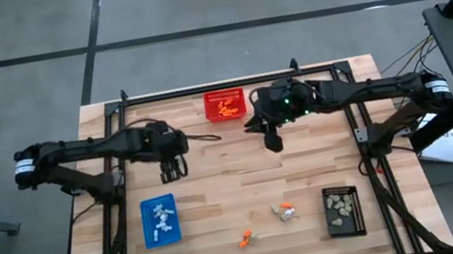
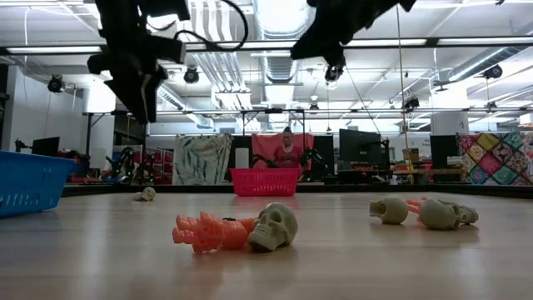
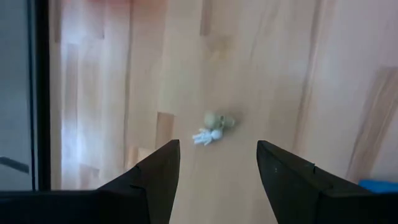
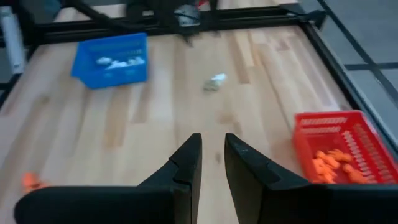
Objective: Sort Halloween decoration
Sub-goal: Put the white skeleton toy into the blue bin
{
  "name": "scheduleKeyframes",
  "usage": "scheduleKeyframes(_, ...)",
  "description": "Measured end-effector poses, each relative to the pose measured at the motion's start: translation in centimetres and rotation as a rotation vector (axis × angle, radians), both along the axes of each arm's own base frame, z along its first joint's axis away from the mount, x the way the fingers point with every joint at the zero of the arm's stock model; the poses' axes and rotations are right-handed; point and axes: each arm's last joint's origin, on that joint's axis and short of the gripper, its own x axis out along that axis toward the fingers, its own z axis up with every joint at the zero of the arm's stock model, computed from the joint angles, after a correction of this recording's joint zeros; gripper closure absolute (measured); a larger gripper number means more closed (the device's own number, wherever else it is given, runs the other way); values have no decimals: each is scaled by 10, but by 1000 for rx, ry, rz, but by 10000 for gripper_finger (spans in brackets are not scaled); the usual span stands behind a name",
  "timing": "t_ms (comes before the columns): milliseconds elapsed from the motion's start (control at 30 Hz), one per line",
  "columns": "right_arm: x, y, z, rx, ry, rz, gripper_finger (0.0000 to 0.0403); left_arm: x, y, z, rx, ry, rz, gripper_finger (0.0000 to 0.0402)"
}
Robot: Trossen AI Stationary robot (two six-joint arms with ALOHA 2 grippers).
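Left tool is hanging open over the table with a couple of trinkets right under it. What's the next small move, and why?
Probably lower the left tool straight down onto the white trinket. It hangs open and empty above the bare wood, and the white piece and the beige one touching it lie just ahead of its fingertips. The blue tray already holds white pieces.

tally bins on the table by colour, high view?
Red mesh basket: 1
Blue tray: 1
Black tray: 1
Total: 3
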Motion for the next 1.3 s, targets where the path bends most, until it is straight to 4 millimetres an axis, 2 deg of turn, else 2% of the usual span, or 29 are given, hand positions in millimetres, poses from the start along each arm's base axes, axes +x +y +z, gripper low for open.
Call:
scheduleKeyframes(200,0,23,3,10,-3,69,342,-2,32,-11,-10,68,42,206)
scheduleKeyframes(367,2,32,1,9,7,100,344,4,47,-26,-57,147,24,206)
scheduleKeyframes(800,2,33,-4,13,47,102,344,27,55,-80,-113,383,-92,206)
scheduleKeyframes(1300,1,33,-5,11,54,104,343,33,63,-99,-117,399,-108,206)
